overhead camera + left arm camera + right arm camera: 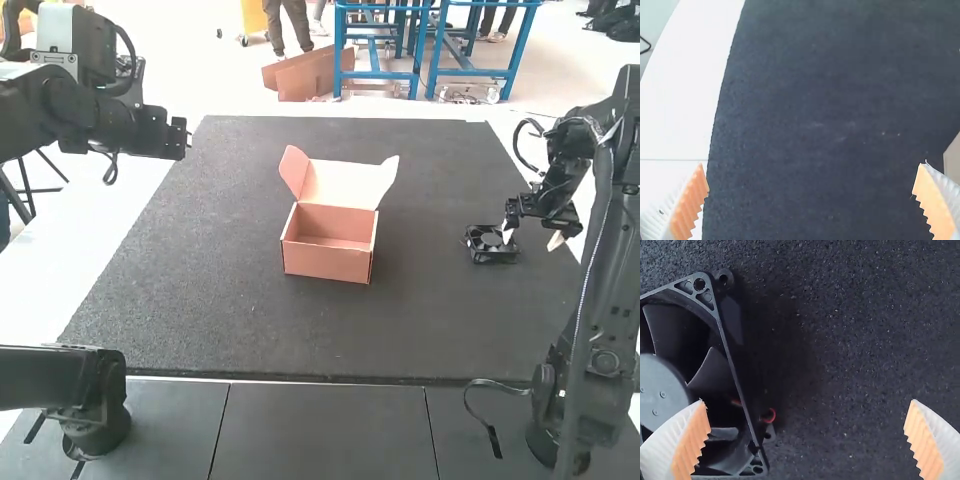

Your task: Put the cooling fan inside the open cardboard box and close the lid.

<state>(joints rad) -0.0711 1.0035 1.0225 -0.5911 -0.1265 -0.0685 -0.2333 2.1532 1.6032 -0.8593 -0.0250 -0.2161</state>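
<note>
A small black square cooling fan [489,244] lies flat on the black mat [220,270] at the right. My right gripper [533,232] hangs open just above and to the right of it. In the right wrist view one orange pad [689,441] overlaps the fan [685,375] while the other pad [922,445] stands over bare mat. The open cardboard box [329,239] stands in the middle of the mat, its lid flap [340,180] raised at the back. My left gripper [178,137] is high at the mat's far left edge, open, with nothing between its pads [689,202].
The mat's left border meets a white table surface [675,100]. The right arm's base [585,400] stands at the front right and the left arm's base [70,395] at the front left. A loose cable [485,400] lies by the front edge.
</note>
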